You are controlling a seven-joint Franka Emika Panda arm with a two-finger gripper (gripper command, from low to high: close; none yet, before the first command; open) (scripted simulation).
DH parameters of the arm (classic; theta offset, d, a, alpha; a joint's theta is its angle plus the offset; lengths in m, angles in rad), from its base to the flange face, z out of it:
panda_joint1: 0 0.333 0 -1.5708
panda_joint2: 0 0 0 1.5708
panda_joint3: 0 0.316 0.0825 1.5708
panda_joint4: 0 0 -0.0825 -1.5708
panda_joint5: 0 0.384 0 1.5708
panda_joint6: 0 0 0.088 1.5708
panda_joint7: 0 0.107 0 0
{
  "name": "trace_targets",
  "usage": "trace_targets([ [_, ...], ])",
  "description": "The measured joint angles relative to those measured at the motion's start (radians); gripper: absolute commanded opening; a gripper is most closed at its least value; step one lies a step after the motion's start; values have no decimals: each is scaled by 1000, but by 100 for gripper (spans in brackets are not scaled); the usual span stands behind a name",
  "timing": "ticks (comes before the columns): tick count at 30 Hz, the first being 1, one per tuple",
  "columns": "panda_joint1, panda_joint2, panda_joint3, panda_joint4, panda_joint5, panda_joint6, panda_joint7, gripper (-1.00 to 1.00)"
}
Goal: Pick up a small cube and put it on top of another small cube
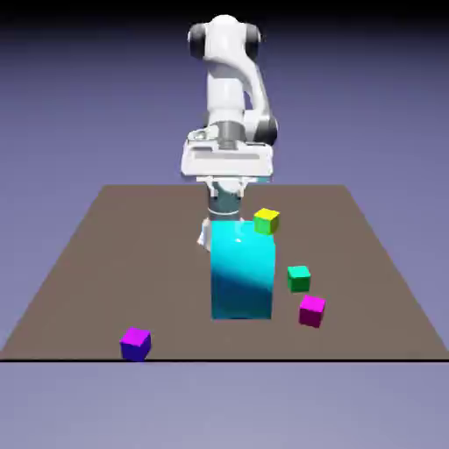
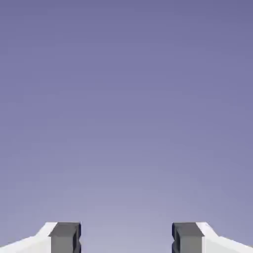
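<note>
The small purple cube [image 1: 135, 343] with a dark blue lower side sits near the table's front edge, at the exterior view's left. The magenta-pink cube [image 1: 311, 310] of the same size rests toward the exterior view's right, apart from it. My gripper [image 1: 224, 206] hangs behind the tall cyan block [image 1: 243, 272], which covers part of my arm's base, far from both cubes. In the hand view the gripper [image 2: 126, 239] is open: two grey fingertips [image 2: 65, 237] stand wide apart with only the blue-violet backdrop between them. No cube appears in that view.
A green cube [image 1: 299, 278] lies just behind the magenta-pink one. A yellow-green cube [image 1: 267, 220] sits on the cyan block's right top corner. The brown table [image 1: 96, 263] ends just in front of the purple cube.
</note>
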Motion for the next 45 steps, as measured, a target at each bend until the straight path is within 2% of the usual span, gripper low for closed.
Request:
trace_targets([
  [27,-95,979,-274,653,211,-477,-174,0],
  [29,-96,987,-276,659,213,-481,-175,0],
  [33,-140,1132,-219,690,268,-367,-214,0],
  [34,-144,1145,-214,692,273,-357,-217,-100],
  [36,-144,1145,-213,692,274,-357,-218,-100],
  [40,-100,1000,-271,662,219,-471,-180,-100],
  [45,61,847,-108,521,122,-473,-195,-100],
])
